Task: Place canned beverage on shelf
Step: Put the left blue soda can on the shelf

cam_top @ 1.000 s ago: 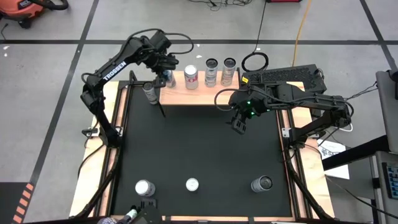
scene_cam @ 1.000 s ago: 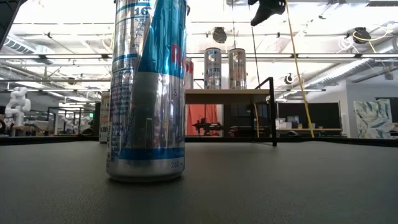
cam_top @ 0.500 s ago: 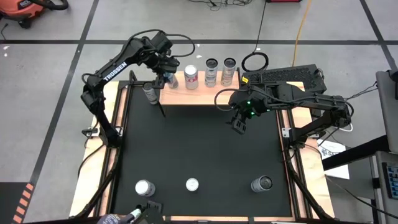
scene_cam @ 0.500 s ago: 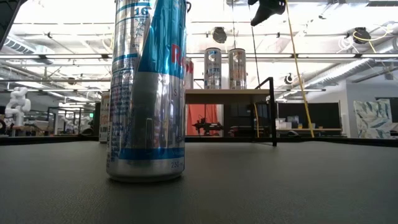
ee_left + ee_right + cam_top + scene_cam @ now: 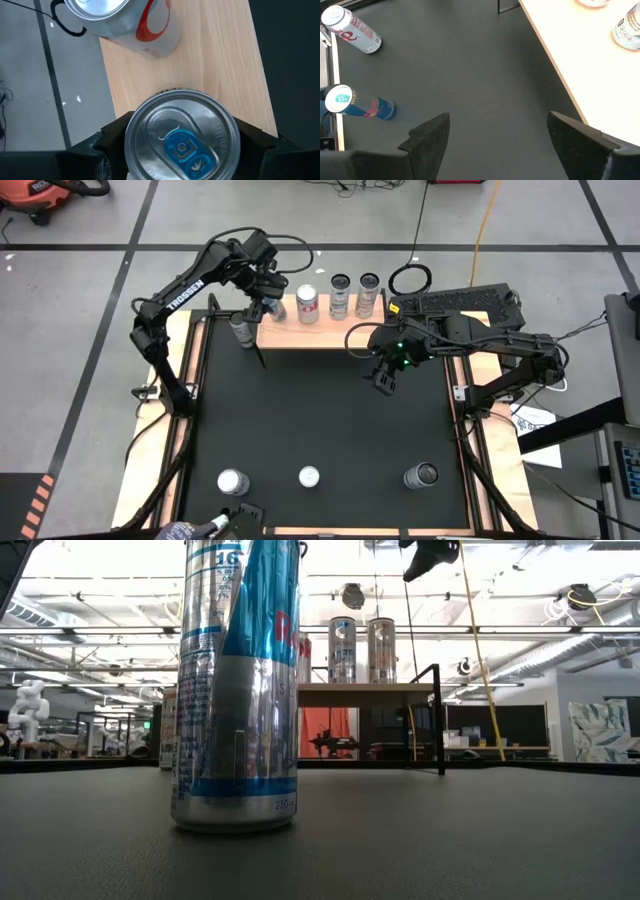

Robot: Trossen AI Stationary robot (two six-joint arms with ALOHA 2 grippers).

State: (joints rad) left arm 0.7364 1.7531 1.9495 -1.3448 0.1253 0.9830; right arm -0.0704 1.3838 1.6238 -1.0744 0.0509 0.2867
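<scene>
The shelf (image 5: 330, 325) has a pale wood top and stands at the table's far edge. It also shows in the left wrist view (image 5: 225, 65) and the low view (image 5: 365, 690). My left gripper (image 5: 264, 302) is over the shelf's left end, shut on a silver can with a blue tab (image 5: 182, 137). I cannot tell whether the can's base rests on the shelf. A red-and-white can (image 5: 307, 303) and two silver cans (image 5: 340, 295) (image 5: 369, 293) stand upright on the shelf. My right gripper (image 5: 385, 378) (image 5: 502, 145) hangs open and empty above the black mat, in front of the shelf's right end. My left gripper pinches the can's side wall just below its top rim (image 5: 131, 131) between its two fingers (image 5: 112, 137). The fingers come from above, pointing down. The can stands upright in the hold over the shelf's top.
Three cans stand along the mat's near edge (image 5: 232, 482) (image 5: 309, 476) (image 5: 421, 475); the middle one fills the low view's left (image 5: 235, 690). Another silver can (image 5: 241, 328) stands by the shelf's left front. A person's hand (image 5: 190, 530) shows at the near edge.
</scene>
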